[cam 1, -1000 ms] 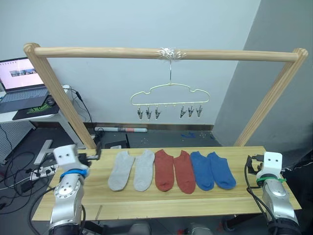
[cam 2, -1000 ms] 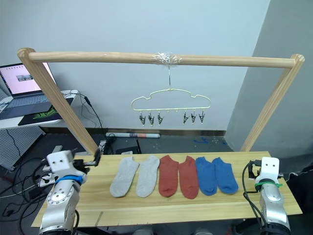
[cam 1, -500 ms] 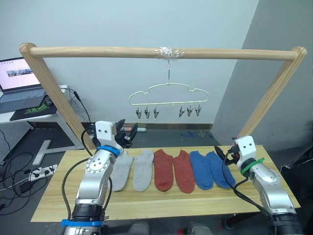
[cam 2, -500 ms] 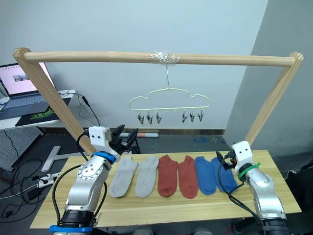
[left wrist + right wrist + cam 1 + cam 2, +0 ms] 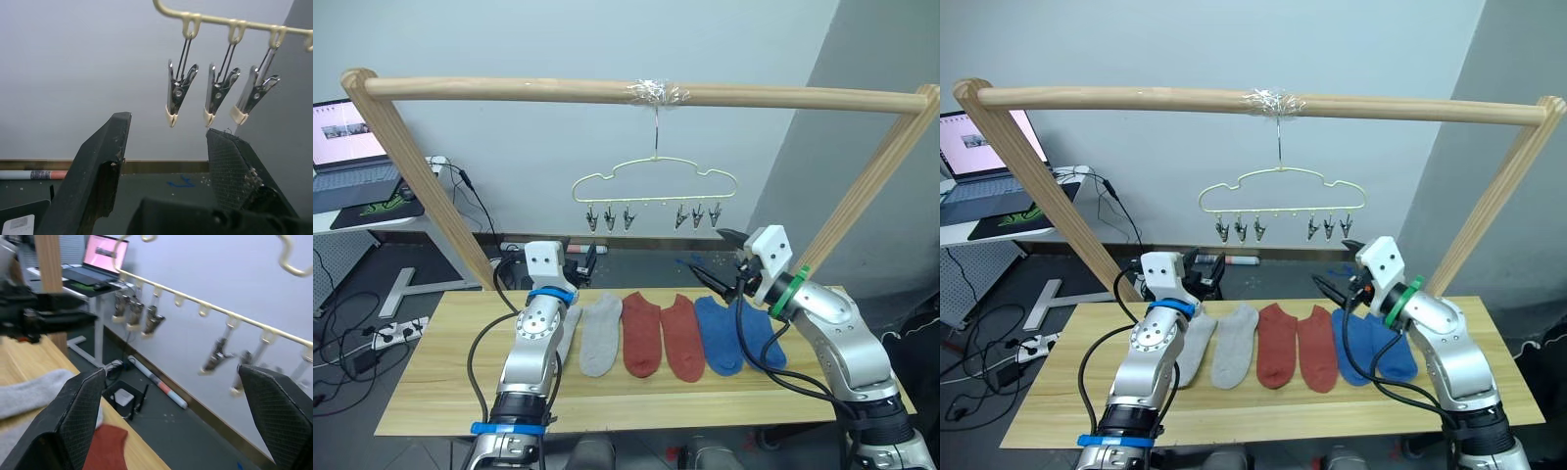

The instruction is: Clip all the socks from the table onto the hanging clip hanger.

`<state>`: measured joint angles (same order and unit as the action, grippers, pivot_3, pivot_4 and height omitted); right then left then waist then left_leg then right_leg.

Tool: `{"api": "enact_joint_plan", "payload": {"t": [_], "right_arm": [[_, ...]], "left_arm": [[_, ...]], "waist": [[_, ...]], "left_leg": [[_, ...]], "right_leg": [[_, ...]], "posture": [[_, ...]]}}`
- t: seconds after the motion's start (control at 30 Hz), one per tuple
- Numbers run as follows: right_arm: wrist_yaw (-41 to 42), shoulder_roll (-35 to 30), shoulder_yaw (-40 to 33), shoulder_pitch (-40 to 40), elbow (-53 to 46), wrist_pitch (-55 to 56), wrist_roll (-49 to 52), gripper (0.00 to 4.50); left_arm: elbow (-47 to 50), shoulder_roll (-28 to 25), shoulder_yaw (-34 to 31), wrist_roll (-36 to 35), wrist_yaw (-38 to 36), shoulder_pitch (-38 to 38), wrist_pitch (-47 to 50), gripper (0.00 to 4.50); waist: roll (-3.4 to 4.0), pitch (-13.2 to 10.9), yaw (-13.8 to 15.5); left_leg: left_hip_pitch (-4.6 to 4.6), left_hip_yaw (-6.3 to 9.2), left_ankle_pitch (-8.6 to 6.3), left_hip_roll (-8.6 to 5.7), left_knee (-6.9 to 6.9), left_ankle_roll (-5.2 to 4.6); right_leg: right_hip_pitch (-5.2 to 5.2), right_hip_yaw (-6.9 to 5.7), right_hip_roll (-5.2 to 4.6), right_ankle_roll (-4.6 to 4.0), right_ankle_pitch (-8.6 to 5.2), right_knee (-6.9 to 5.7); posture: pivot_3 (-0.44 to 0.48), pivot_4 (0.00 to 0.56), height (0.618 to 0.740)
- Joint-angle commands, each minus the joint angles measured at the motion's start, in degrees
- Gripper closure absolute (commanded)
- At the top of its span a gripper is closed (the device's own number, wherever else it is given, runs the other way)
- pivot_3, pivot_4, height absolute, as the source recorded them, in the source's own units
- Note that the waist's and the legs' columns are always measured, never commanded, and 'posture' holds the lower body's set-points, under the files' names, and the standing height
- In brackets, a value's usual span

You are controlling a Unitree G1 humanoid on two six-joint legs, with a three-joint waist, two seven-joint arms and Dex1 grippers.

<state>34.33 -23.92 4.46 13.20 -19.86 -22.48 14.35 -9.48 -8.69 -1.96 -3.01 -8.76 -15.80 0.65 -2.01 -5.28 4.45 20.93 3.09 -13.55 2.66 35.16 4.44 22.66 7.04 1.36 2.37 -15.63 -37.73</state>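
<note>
While six socks (image 5: pixel 661 333) lie on table (image 5: pixel 440 382), clip hanger (image 5: pixel 654 186) (clips bare)

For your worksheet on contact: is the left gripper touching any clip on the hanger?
Apart: in the left wrist view, grey wall shows between the left gripper and the clips.

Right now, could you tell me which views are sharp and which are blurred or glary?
Left wrist view: clips crisp, left hand dark but clear. Right wrist view: clips, laptop and socks soft, right hand sharper. Left eye view: even light, glare on the tape round the rail.
</note>
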Motion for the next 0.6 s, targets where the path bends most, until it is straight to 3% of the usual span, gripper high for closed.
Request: {"api": "enact_joint_plan", "payload": {"t": [0.03, 0.6], "right_arm": [[-0.85, -0.23, 0.32, 0.91, -4.38, -1.53, 0.18, 0.00], [-1.38, -0.39, 1.94, 3.24, -13.13, -10.40, 3.23, 0.00]], "left_arm": [[-0.54, 0.73, 0.22, 0.77, 0.92, -2.71, -2.02, 1.74], [-5.44, 0.90, -2.12, 0.13, 2.72, -11.26, -2.24, 1.74]], "waist": [[0.01, -0.42, -0.02], [-0.15, -2.87, -0.30]], "left_leg": [[0.04, 0.00, 0.00, 0.00, 0.00, 0.00], [0.15, 0.06, -0.01, 0.00, 0.00, -0.01]], "right_leg": [[0.01, 0.01, 0.00, 0.27, 0.12, 0.01], [0.08, -0.05, -0.01, 0.35, 0.12, 0.03]], "posture": [[0.196, 0.116, 0.740], [0.181, 0.138, 0.740]]}}
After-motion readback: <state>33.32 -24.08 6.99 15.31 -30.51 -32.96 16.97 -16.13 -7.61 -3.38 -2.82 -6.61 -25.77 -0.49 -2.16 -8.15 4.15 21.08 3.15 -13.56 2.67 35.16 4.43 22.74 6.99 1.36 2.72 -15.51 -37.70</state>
